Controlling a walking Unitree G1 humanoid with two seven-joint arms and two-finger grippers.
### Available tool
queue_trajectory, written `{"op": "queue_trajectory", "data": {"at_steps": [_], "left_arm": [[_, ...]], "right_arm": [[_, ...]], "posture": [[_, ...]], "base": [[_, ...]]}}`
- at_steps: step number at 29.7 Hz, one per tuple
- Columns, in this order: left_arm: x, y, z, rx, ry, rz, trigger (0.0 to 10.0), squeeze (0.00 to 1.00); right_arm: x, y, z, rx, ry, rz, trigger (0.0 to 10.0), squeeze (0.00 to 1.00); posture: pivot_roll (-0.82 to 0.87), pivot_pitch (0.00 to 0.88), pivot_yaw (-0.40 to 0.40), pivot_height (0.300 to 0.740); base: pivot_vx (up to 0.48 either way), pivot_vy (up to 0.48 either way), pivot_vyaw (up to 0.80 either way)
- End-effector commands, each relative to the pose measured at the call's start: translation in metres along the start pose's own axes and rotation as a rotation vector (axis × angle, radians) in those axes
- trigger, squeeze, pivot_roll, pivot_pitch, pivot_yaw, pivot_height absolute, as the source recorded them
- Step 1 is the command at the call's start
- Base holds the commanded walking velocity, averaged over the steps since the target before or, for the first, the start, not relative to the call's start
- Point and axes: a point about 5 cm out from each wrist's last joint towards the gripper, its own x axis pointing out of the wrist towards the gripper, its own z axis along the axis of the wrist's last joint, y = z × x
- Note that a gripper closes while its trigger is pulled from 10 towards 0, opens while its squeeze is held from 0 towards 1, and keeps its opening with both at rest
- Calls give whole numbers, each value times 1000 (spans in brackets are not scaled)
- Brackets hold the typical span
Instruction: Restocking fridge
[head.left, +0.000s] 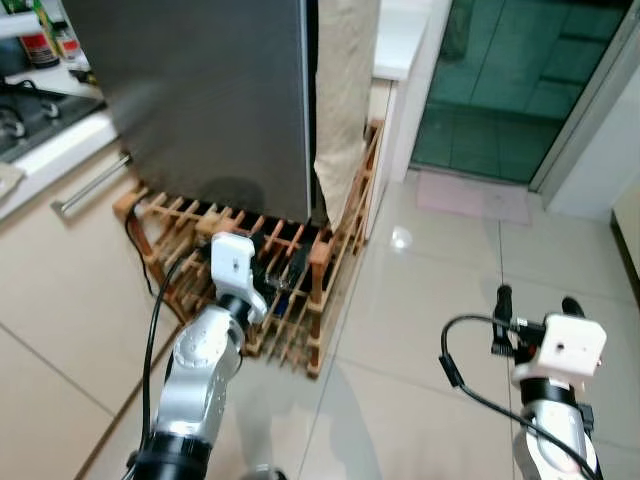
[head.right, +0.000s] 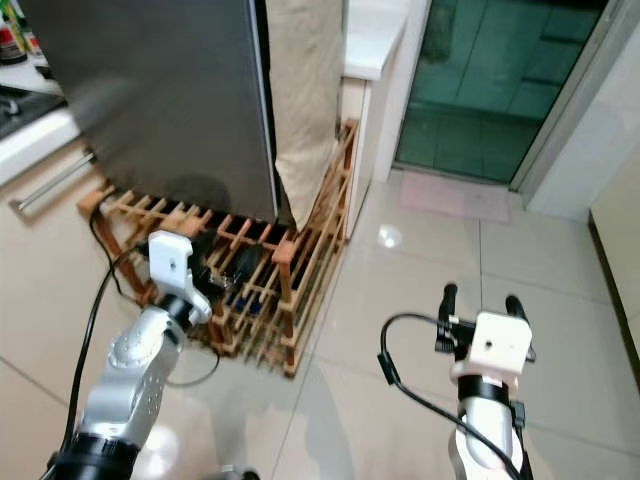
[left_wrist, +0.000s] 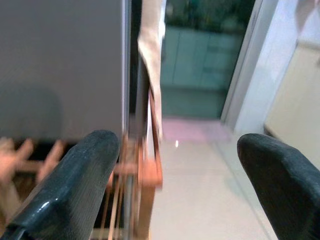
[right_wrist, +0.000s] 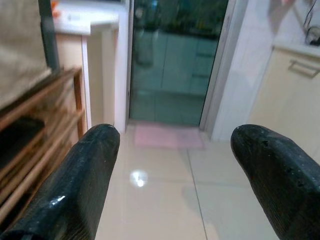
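Step in hand, as judged: approach to the fridge (head.left: 215, 95); nothing picked up yet.

Fridge: tall grey cabinet, door closed, standing on a slatted wooden rack (head.left: 300, 290) ahead and to the left. A beige cloth (head.left: 345, 100) hangs down its right side. No restock items visible anywhere in view. No door handle visible; opening edge cannot be told from these views.

Left gripper (left_wrist: 175, 190): down at the top level of the rack, pointed at the fridge's lower right corner. Jaws wide apart, empty.

Right gripper (right_wrist: 175, 185): held low over the tiled floor (head.left: 440, 330), well apart from the fridge, pointed toward the glass door (head.left: 520, 80). Jaws wide apart, empty.

To the far left: a bench (head.left: 40, 150) with a drawer handle below it.

For a good approach:
- Close on the fridge squarely; stop short of the rack so feet and arms clear its protruding slats.
- Lift the left gripper from rack level to door-edge height before reaching.
- Keep the cloth out of the jaws; risk of snagging at the fridge's right edge.
- Keep jaws wide until the door edge sits between the fingers.
- Mind the cable (head.left: 150, 330) trailing along the left arm, near the rack corner.
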Motion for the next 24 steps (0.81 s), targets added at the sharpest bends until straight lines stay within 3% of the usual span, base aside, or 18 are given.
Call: {"op": "queue_trajectory", "data": {"at_steps": [1, 12, 19, 24], "left_arm": [[-1, 1, 2, 13, 3, -1, 10000, 0], [16, -3, 12, 27, -29, -10, 10000, 0], [16, -9, 14, 54, -40, -62, 10000, 0], [15, -14, 18, 67, -73, -94, 10000, 0]], "right_arm": [[-6, -4, -3, -5, 22, -7, 10000, 0], [16, 4, 4, -12, -3, 21, 10000, 0], [18, 9, 0, -8, 11, 48, 10000, 0], [21, 13, -6, -11, 33, 66, 10000, 0]], "posture": [[13, 5, 13, 740], [4, 0, 5, 740], [8, 0, 10, 740], [20, 0, 16, 740]], "base": [[0, 0, 0], [0, 0, 0], [0, 0, 0], [408, -96, 0]]}}
